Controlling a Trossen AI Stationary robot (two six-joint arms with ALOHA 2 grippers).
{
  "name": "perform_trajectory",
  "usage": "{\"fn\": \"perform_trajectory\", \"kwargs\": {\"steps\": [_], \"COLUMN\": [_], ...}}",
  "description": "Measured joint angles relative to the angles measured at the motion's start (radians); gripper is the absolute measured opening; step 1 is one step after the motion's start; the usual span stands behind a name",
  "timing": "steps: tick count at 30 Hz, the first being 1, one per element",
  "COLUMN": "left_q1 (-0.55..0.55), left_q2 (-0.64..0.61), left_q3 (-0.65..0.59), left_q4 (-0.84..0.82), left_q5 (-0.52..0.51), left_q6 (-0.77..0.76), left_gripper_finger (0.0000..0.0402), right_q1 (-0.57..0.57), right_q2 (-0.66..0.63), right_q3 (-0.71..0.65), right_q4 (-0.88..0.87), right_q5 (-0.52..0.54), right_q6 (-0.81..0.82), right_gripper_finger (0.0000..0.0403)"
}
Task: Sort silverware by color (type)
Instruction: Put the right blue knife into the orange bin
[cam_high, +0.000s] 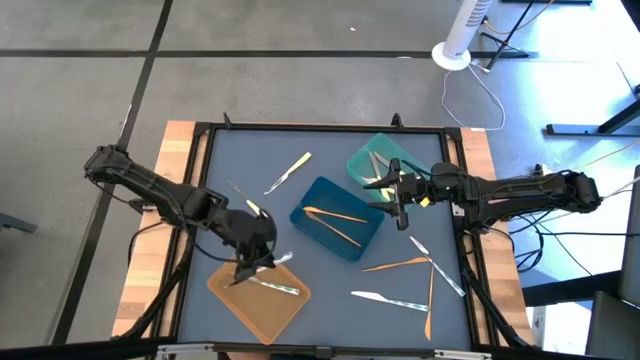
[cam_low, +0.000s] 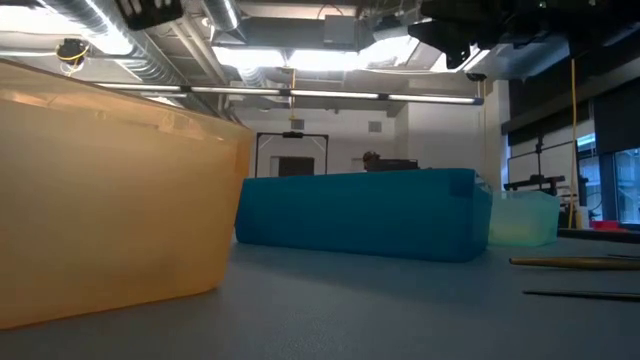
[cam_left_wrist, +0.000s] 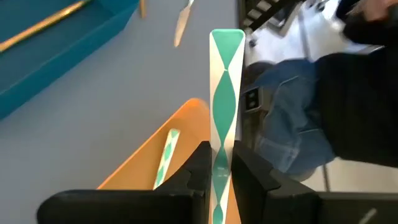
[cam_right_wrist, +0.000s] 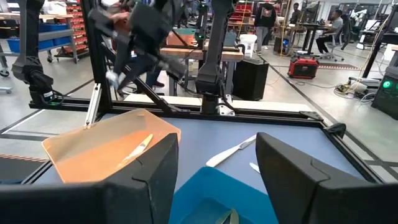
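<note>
Fingers (cam_left_wrist: 252, 177) of the left gripper (cam_high: 252, 264) pinch a green-and-white patterned piece of silverware (cam_left_wrist: 225, 93) by its lower end, jaws nearly closed on it, and hold it upright over the far end of the orange tray (cam_high: 240, 305); we judge this piece to be on its way into that tray, where one green-and-white utensil (cam_high: 272, 287) already lies. Just beyond it, the blue tray (cam_high: 345, 250) at the middle of the table holds two orange utensils (cam_high: 335, 214), so that colour has been started as well. Farther back, the right gripper (cam_high: 398, 200) hovers at the gap between the blue tray and the teal tray (cam_high: 362, 158), its fingers (cam_right_wrist: 146, 180) half open with nothing between them. The teal tray contains something thin and pale, which we cannot make out well enough to name. By our count the sorting is about halfway. Loose on the blue mat on the right arm's side lie an orange piece (cam_high: 396, 265), a second orange piece (cam_high: 430, 290), a green-and-white knife (cam_high: 388, 298) and another green-and-white piece (cam_high: 442, 272), all outside any tray, and a pale yellow-handled knife (cam_high: 288, 172) lies toward the far side, between the left arm and the teal tray. Each of these, we judge, needs picking up and dropping with its colour
</note>
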Motion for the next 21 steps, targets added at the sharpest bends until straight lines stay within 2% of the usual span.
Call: {"fn": "perform_trajectory", "kwargs": {"steps": [6,14,21], "left_q1": [-0.033,-0.056,-0.076], "left_q2": [0.096,0.269,0.384], "left_q3": [0.0,0.0,-0.001], "left_q4": [-0.001,-0.002,-0.002], "left_q5": [-0.038,-0.038,0.023], "left_q6": [0.007,0.129,0.217], "left_gripper_finger": [0.004,0.0041,0.0041], "right_q1": [0.0,0.0,0.0], "right_q2": [0.0,0.0,0.0], "right_q3": [0.0,0.0,0.0], "right_q4": [-0.001,-0.001,-0.001], "right_q5": [0.0,0.0,0.0], "right_q6": [0.0,0.0,0.0], "right_gripper_finger": [0.0205,0.0205,0.0205]}}
